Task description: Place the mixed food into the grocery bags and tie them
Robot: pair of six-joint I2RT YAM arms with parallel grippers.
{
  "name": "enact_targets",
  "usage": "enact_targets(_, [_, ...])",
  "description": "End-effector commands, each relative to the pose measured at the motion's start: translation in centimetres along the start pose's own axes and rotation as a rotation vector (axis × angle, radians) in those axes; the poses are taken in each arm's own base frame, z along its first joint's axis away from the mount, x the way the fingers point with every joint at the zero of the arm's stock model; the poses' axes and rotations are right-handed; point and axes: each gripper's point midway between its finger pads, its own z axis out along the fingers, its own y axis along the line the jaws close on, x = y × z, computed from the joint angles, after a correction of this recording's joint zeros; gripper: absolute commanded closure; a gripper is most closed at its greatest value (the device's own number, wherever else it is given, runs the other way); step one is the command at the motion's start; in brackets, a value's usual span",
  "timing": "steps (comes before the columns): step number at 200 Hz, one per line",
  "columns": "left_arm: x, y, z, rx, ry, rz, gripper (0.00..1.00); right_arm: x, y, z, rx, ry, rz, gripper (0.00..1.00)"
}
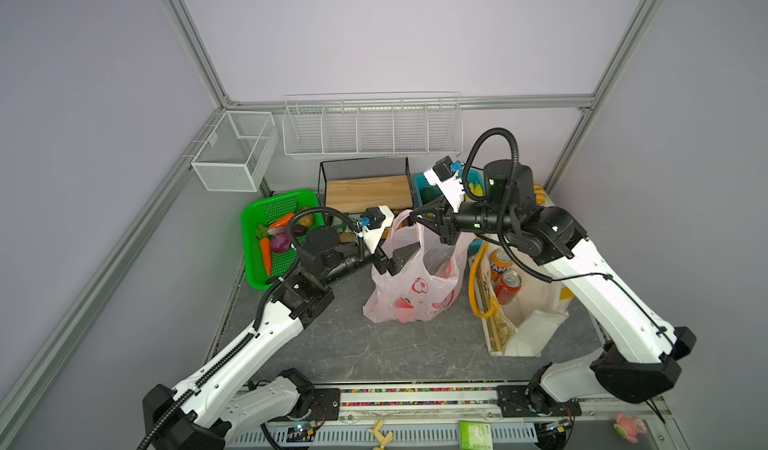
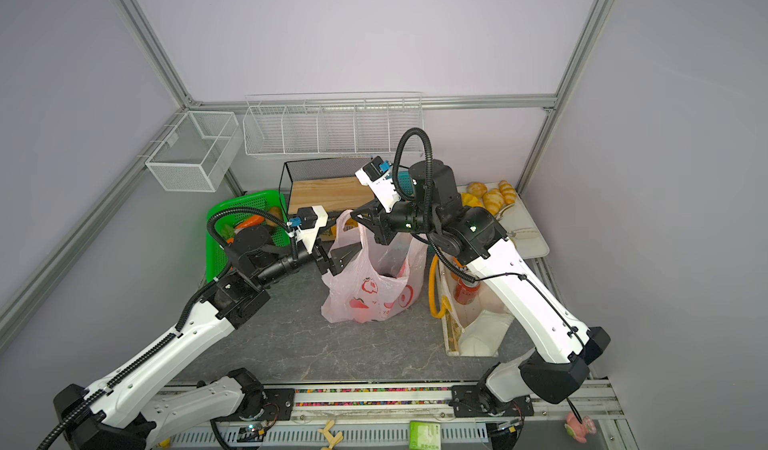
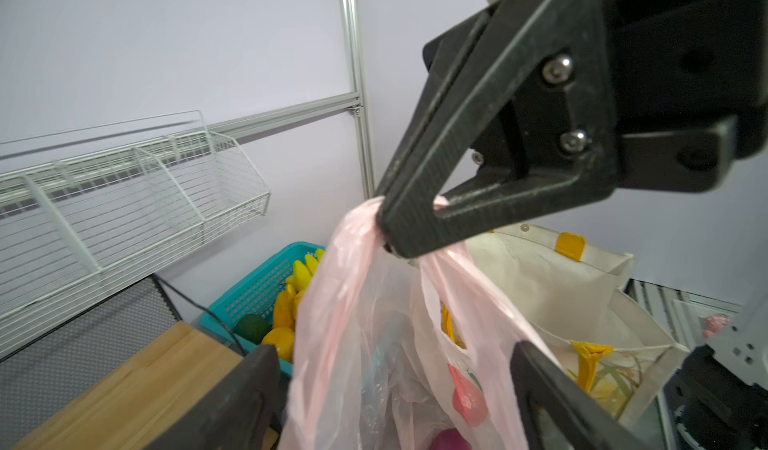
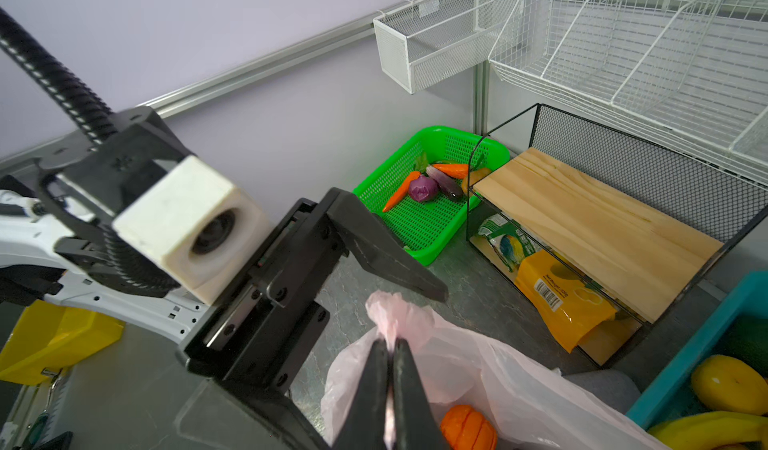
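The pink grocery bag (image 1: 415, 290) (image 2: 370, 294) stands mid-table with its mouth held up. My right gripper (image 4: 388, 344) (image 1: 414, 217) is shut on one bunched handle of it, as the left wrist view also shows. My left gripper (image 3: 395, 385) (image 1: 392, 261) is open at the bag's left side, its fingers (image 3: 249, 394) wide apart with loose pink film between them. Inside the bag lie an orange round vegetable (image 4: 467, 427) and a purple one (image 3: 451, 441). The cream canvas tote (image 1: 532, 319) (image 2: 478, 331) lies open to the right, holding the Fanta can (image 1: 500, 263) and the red soda can (image 1: 509, 288).
A green basket (image 1: 266, 219) with carrots and a purple onion sits at the back left. A black wire rack with a wooden shelf (image 1: 368, 192) stands behind the bag. A teal basket (image 3: 257, 286) of yellow fruit and croissants (image 2: 492, 196) are at the back right. White wire baskets (image 1: 370, 130) hang on the wall.
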Motion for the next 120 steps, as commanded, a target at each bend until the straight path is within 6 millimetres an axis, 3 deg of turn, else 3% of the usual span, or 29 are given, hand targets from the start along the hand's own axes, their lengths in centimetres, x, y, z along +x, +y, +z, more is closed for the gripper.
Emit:
enact_targets(1, [-1.6,1.2,-2.1,-0.098,0.018,0.087,0.11,-0.4,-0.3,0.3,0.034,-0.001,-0.040,0.92])
enact_targets(41, [-3.0,-1.2,-3.2,0.022,0.005,0.039,0.10,-0.7,0.2,1.3,0.017,0.001,-0.044,0.92])
enact_targets(105, [-2.2,-1.3,-0.2,0.046,0.038,-0.008,0.10,-2.1,1.4,1.8,-0.004,-0.042,-0.023,0.92])
enact_targets(120, [-2.1,-1.2,0.4,0.043,0.041,-0.011,0.16,-2.3,1.5,1.7,-0.004,-0.051,-0.016,0.92])
